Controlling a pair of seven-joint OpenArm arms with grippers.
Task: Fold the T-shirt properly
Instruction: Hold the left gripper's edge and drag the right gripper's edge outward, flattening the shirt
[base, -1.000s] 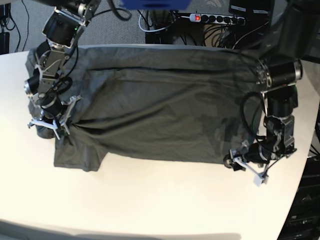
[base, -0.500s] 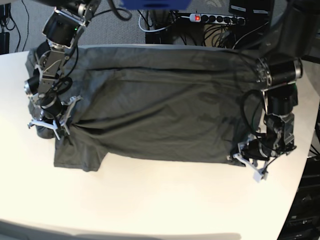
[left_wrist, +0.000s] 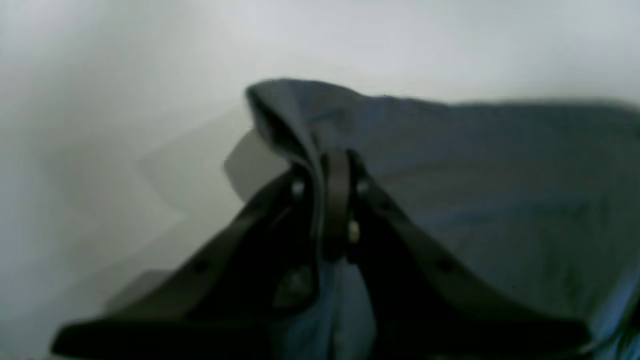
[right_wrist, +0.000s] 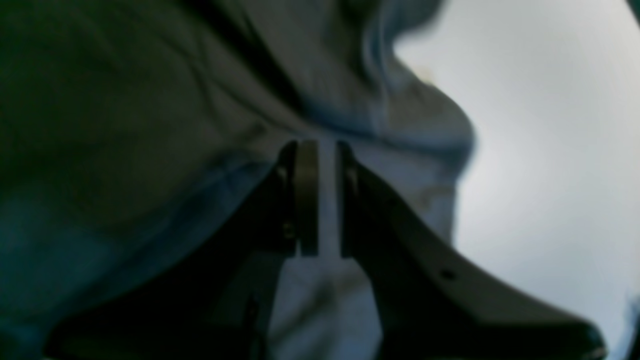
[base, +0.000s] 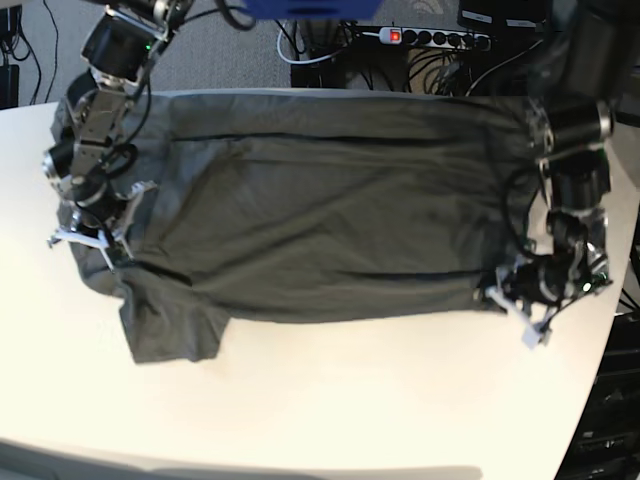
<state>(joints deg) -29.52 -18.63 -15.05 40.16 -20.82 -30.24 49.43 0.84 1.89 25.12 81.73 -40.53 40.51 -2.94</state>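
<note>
The dark grey T-shirt (base: 330, 215) lies spread wide over the white table (base: 340, 400), one short sleeve (base: 170, 325) sticking out at the front left. In the base view my left gripper (base: 505, 290) is at the shirt's front right corner, shut on the fabric. The left wrist view shows that gripper (left_wrist: 332, 167) pinching a raised fold of the T-shirt (left_wrist: 500, 175). At the left end, by the sleeve, my right gripper (base: 102, 245) is shut on the shirt. In the right wrist view, the right gripper (right_wrist: 320, 150) has T-shirt (right_wrist: 150, 125) cloth bunched between its fingers.
Behind the table's far edge lie a power strip (base: 430, 37) with a red switch and a tangle of cables. The table's curved right edge runs close under my left arm (base: 575, 150). Bare tabletop lies in front of the shirt.
My left gripper has shut on the shirt's front right corner and moved right. The right gripper has barely moved. The shirt now lies stretched flatter between them.
</note>
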